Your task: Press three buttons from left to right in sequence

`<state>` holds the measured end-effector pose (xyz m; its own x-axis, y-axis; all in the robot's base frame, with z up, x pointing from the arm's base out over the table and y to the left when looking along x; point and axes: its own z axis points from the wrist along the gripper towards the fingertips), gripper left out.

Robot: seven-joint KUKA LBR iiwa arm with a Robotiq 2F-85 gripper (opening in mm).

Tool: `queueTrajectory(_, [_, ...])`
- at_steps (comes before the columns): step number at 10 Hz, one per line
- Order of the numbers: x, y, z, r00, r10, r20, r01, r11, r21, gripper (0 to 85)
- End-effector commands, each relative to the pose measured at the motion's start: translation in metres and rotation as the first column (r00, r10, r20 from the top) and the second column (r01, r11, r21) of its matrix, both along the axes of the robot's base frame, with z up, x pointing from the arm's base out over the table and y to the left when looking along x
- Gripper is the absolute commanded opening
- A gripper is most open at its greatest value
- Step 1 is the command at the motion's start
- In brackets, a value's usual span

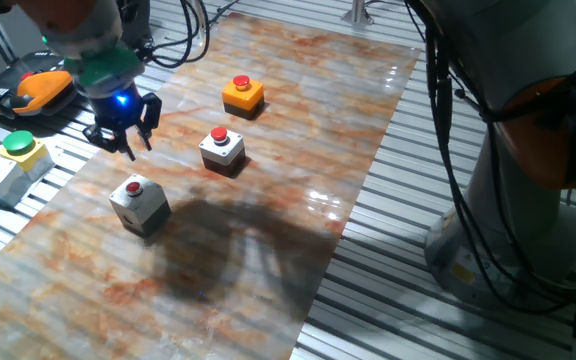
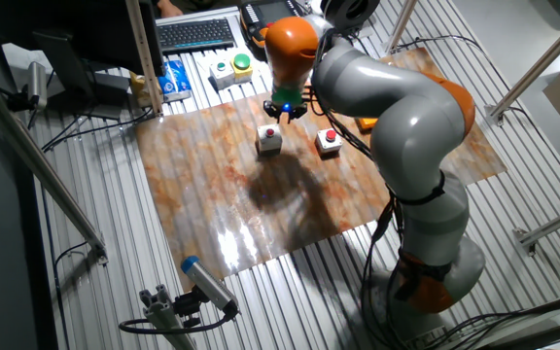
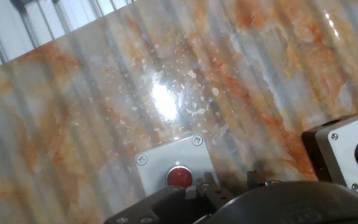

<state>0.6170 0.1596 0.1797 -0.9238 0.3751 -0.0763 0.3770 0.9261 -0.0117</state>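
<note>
Three buttons sit in a diagonal row on the marbled board. The left one is a grey-white box [image 1: 139, 203] [image 2: 269, 141] [image 3: 174, 163] with a round red cap. The middle one is a similar grey-white box [image 1: 222, 148] [image 2: 330, 143] [image 3: 347, 151]. The right one is a flatter orange box [image 1: 243, 94]. My gripper [image 1: 128, 135] [image 2: 286, 115] [image 3: 229, 182] hovers above the board, just behind and left of the left box, touching nothing. Only the dark finger parts show at the bottom of the hand view, with the left box's red cap right in front of them.
A grey box with a green button and yellow top [image 1: 8, 158] [image 2: 239, 66] stands off the board's left edge, beside an orange-black device [image 1: 40, 88]. A keyboard [image 2: 195, 32] lies behind the board. The arm's grey links and base [image 2: 426, 194] rise on the right over the slatted table.
</note>
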Motion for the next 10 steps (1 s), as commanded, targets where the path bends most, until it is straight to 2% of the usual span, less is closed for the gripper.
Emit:
queueTrajectory(1, [0.0012,-0.003,0.001,1.0,-0.001,0.004,0.001,0.999,0.036,34.0])
queueTrajectory(2, [0.0019,-0.004,0.002,1.0,0.004,0.006,-0.004,0.999,0.041,34.0])
queueTrajectory(4, [0.0023,-0.01,0.004,1.0,0.012,0.008,-0.013,1.0,0.029,34.0])
queueTrajectory(8, [0.003,-0.038,0.007,0.998,0.065,0.013,-0.066,0.997,0.038,34.0])
queueTrajectory(9, [0.0036,-0.041,0.01,0.998,0.068,0.013,-0.069,0.997,0.036,17.0])
queueTrajectory(10, [0.0044,-0.044,0.012,0.997,0.07,0.012,-0.07,0.997,0.037,17.0])
